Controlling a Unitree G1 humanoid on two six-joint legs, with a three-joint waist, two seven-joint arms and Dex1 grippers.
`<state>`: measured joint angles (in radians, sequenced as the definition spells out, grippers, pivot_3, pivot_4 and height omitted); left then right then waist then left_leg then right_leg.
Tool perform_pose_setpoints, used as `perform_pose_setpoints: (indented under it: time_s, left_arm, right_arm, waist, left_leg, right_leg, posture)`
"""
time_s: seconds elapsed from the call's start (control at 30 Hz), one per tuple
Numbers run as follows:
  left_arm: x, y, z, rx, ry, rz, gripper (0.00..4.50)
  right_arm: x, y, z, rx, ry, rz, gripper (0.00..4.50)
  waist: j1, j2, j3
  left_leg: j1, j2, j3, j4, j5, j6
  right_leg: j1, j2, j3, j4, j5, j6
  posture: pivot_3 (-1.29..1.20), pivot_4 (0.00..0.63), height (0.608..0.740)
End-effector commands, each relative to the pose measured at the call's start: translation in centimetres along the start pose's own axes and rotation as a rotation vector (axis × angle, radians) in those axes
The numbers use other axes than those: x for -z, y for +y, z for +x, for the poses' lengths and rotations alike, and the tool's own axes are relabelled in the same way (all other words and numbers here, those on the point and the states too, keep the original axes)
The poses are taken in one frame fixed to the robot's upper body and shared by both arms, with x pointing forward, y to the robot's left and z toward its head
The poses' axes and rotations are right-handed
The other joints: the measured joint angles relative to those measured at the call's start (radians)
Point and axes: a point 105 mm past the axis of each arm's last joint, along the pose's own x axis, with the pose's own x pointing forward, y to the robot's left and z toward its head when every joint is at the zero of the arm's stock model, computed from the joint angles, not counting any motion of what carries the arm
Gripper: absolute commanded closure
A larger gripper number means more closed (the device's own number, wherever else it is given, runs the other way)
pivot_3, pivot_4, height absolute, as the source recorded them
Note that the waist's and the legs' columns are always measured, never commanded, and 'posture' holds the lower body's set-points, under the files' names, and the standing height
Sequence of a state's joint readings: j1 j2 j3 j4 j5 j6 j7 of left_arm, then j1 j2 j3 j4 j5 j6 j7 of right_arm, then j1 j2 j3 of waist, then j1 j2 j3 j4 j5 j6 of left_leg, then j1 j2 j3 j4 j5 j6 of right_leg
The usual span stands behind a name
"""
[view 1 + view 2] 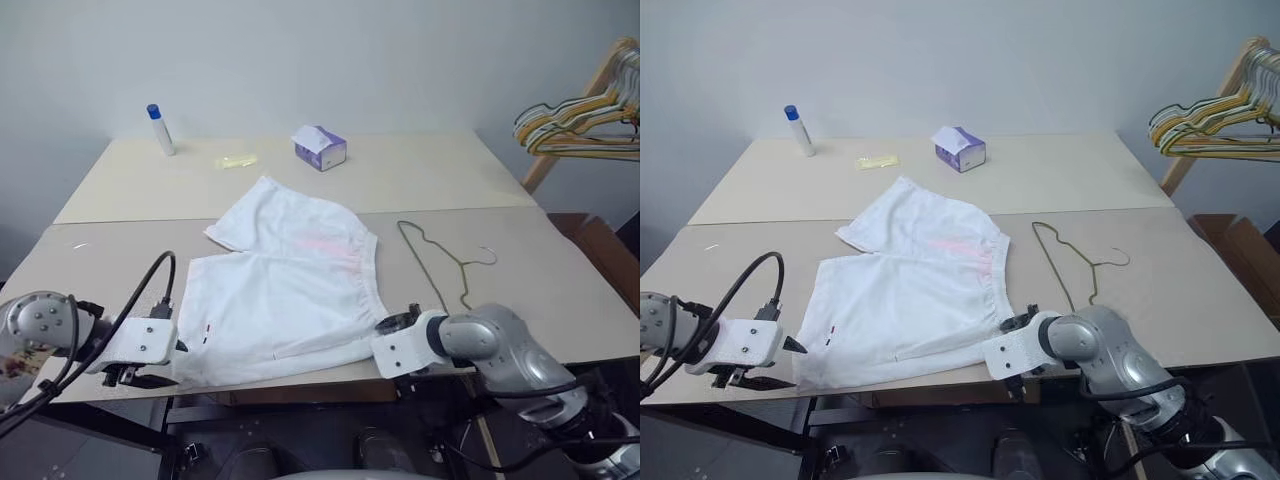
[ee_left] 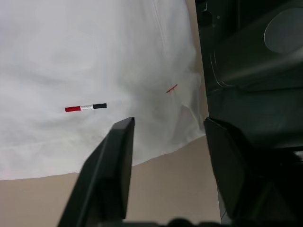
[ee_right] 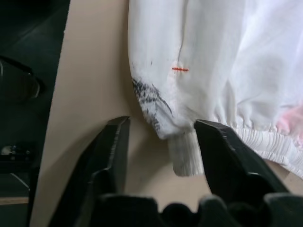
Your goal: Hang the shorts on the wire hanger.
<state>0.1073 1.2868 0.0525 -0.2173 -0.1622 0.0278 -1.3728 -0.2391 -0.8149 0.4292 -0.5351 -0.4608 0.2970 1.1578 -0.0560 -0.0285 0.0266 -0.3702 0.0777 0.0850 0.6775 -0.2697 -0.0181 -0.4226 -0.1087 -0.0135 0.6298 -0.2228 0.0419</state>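
White cloth, the shorts (image 1: 283,290), lies flat mid-frame on the beige table (image 1: 560,300), waistband twd the right, legs twd the left. My left gripper (image 1: 150,378), lower left, jaws apart and holding nothing, sits at the table's front edge just off the near hem corner. My right gripper (image 3: 161,142), lower centre-right, also spread and empty, brackets the waistband's near end w/o clamping it. The wire hanger (image 1: 440,262) lies right of the shorts, long axis running front-to-back, hook twd the right; my right arm is nearer it. Bare tabletop around the hanger; the front edge is close to both hands.
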Motion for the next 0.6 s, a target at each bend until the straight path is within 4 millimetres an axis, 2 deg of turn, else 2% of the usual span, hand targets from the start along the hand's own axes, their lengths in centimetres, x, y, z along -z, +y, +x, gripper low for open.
perform_pose_setpoints:
  time_s: [0.03,0.07,0.1,0.13,0.2,0.27,0.33,0.43,0.6]
  left_arm:
    - [-0.3,1.7,-2.2,-0.1,-0.007,0.002,0.53]
    - [-0.4,2.4,-2.5,-0.146,-0.021,-0.003,0.17]
    - [-0.7,3.1,-2.7,-0.193,-0.051,-0.005,0.04]
    - [-1.2,3.8,-2.8,-0.237,-0.089,-0.001,0.04]
    - [-3.6,6.4,-3.2,-0.403,-0.255,-0.066,0.04]
    - [-5.6,7.5,-3.4,-0.46,-0.381,-0.072,0.04]
    - [-7.1,7.2,-3.2,-0.436,-0.472,-0.059,0.04]
    - [-8.4,6.7,-2.3,-0.388,-0.535,-0.056,0.04]
    - [-10.1,6.3,-1.7,-0.352,-0.641,-0.044,0.04]
  right_arm:
    - [-0.4,-2.9,-2.9,0.135,-0.089,0.138,0.56]
    - [-0.2,-3.5,-3.6,0.162,-0.114,0.202,0.53]
    - [0.0,-3.9,-4.2,0.178,-0.133,0.262,0.53]
    - [0.3,-4.1,-4.6,0.188,-0.143,0.312,0.53]
    - [2.2,-5.4,-5.5,0.271,-0.13,0.465,0.53]
    - [4.5,-7.3,-6.0,0.406,-0.136,0.672,0.53]
    - [6.9,-8.5,-6.0,0.488,-0.127,0.875,0.53]
    - [10.5,-8.9,-5.4,0.54,-0.039,1.101,0.53]
    - [13.0,-8.5,-3.6,0.516,-0.011,1.259,0.53]
  waist:
    - [0.002,0.0,0.0]
    - [0.004,0.0,0.0]
    - [0.007,0.0,0.0]
    - [0.011,0.0,0.0]
    - [0.017,-0.001,0.0]
    - [0.016,-0.004,-0.003]
    - [0.006,-0.005,-0.003]
    - [-0.014,-0.005,-0.003]
    - [-0.031,-0.004,-0.003]
  left_leg:
    - [0.0,0.0,0.0,0.0,0.0,0.0]
    - [0.0,0.0,0.0,0.0,0.0,0.0]
    - [0.0,0.0,0.0,0.0,0.0,0.0]
    - [0.0,0.0,0.0,0.0,0.0,0.0]
    - [0.001,0.0,0.0,0.001,0.0,0.0]
    - [0.0,0.0,-0.001,0.001,0.0,0.0]
    - [0.0,0.0,-0.001,0.002,0.0,0.0]
    - [0.0,0.0,0.0,0.001,0.0,0.0]
    - [0.0,0.0,-0.001,0.0,0.0,0.0]
  right_leg:
    - [0.0,0.0,0.0,0.0,0.0,0.0]
    - [0.0,0.0,0.0,0.0,0.0,0.0]
    - [0.0,0.0,0.0,0.0,0.0,0.0]
    - [0.001,0.0,0.0,0.0,0.001,-0.001]
    - [0.002,0.0,0.0,-0.001,0.002,-0.003]
    - [0.003,0.0,-0.001,0.0,0.003,-0.005]
    - [0.003,0.0,-0.001,0.0,0.004,-0.006]
    - [0.002,0.0,0.0,-0.001,0.004,-0.006]
    - [0.001,0.0,0.0,0.0,0.004,-0.006]
  posture:
    - [-0.05,0.0,0.74]
    - [-0.05,0.0,0.74]
    - [-0.05,0.0,0.74]
    - [-0.05,0.0,0.74]
    - [-0.06,0.0,0.74]
    - [-0.07,0.0,0.74]
    - [-0.07,0.0,0.74]
    - [-0.09,0.0,0.74]
    - [-0.09,0.0,0.74]
